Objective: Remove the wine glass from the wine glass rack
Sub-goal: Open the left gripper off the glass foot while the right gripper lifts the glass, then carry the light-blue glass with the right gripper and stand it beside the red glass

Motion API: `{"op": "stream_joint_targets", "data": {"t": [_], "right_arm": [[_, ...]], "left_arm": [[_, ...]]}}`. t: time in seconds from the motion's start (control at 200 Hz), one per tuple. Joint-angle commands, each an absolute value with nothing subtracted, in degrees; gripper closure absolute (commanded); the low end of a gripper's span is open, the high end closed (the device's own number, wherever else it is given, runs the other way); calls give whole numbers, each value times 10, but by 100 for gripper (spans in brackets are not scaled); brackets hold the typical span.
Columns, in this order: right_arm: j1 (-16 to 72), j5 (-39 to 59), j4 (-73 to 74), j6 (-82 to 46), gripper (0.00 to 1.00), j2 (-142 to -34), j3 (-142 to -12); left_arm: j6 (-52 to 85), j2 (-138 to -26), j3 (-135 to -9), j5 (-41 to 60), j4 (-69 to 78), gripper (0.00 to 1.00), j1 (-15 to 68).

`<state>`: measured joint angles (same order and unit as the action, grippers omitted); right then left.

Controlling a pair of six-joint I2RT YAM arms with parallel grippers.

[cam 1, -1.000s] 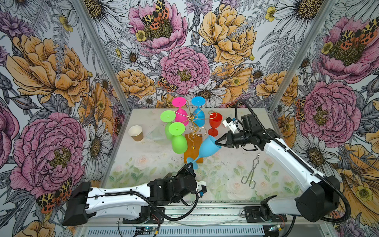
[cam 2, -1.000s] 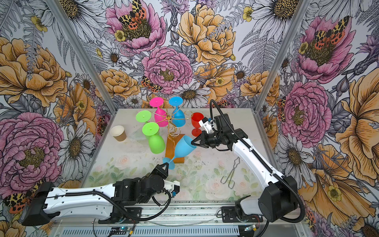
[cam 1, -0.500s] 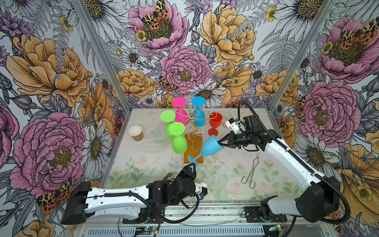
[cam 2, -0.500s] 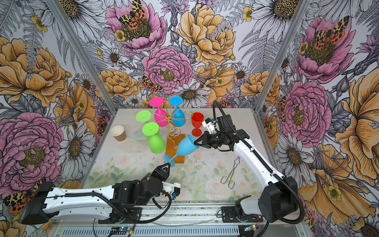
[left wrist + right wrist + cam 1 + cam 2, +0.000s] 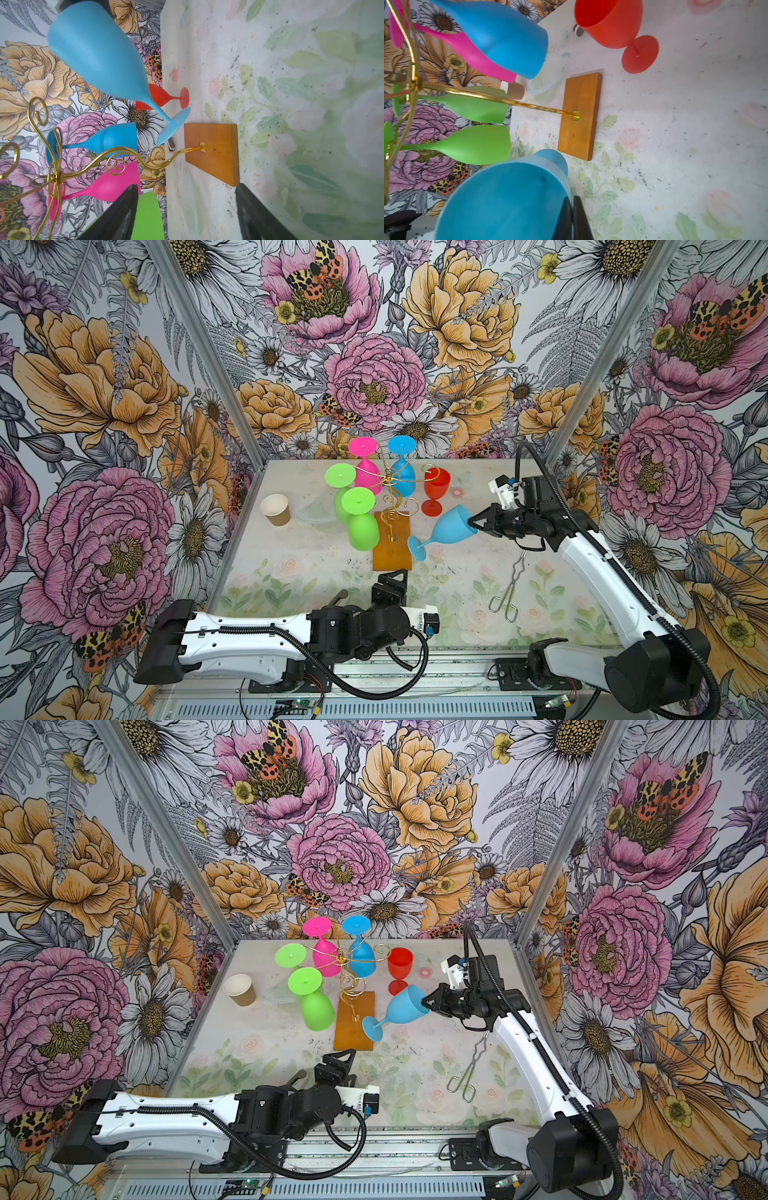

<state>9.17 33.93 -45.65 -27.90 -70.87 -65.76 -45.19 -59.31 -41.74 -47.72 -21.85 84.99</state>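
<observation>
The wine glass rack (image 5: pixel 390 486) (image 5: pixel 348 965) is gold wire on an orange-brown wooden base (image 5: pixel 392 545) (image 5: pixel 212 149) (image 5: pixel 579 116). Pink, blue and two green glasses hang on it upside down. A light blue wine glass (image 5: pixel 451 526) (image 5: pixel 405 1006) (image 5: pixel 97 56) (image 5: pixel 508 197) is off the rack and tilted, its foot beside the base. My right gripper (image 5: pixel 473 524) (image 5: pixel 428 1004) (image 5: pixel 572 198) is shut on its rim. My left gripper (image 5: pixel 395 574) (image 5: pixel 343 1054) (image 5: pixel 186 187) stands open and empty just in front of the base.
A red glass (image 5: pixel 435 491) stands upright on the table right of the rack. A paper cup (image 5: pixel 276 509) and a clear glass piece (image 5: pixel 318 512) lie to the rack's left. Metal tongs (image 5: pixel 509 593) lie at the front right.
My left gripper has opened from shut near the glass's foot. My right gripper has carried the blue wine glass a little to the right, away from the left gripper.
</observation>
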Motion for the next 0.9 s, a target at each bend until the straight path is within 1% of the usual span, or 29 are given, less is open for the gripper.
{"op": "stream_joint_targets", "data": {"t": [0.0,0.045,0.18,0.415,0.55,0.646,0.896], "right_arm": [[90,228,-510,-226,100,-701,-690],[90,199,-518,-218,100,-703,-697],[89,123,-528,-200,100,-724,-721],[89,25,-526,-179,100,-799,-780],[90,-25,-522,-165,100,-845,-817],[89,-47,-513,-156,100,-878,-840],[89,-49,-513,-143,100,-955,-915]], "left_arm": [[-274,-568,-440,-470,-221,22,853],[-218,-560,-446,-483,-231,17,852],[-69,-550,-479,-484,-305,17,837],[51,-498,-452,-485,-316,16,834],[108,-463,-440,-458,-318,16,818],[137,-447,-433,-462,-326,15,812],[200,-402,-416,-471,-371,11,791]]}}
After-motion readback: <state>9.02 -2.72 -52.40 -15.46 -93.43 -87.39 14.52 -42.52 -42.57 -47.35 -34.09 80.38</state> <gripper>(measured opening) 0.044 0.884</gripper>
